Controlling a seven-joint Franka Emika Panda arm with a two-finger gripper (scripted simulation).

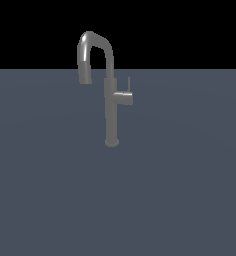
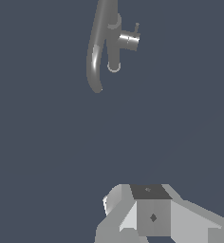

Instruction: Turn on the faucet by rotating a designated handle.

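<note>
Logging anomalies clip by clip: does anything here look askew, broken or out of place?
Nothing stands out. The tall grey metal faucet stands upright on the flat blue-grey surface, its thin grey lever handle pointing up from the side stub. In the wrist view the faucet lies well apart from the arm's body.

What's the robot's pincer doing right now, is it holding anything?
Pincer: only its base shows in the wrist view, so open or closed cannot be told. It is far from the faucet and its handle, gripping neither.
</note>
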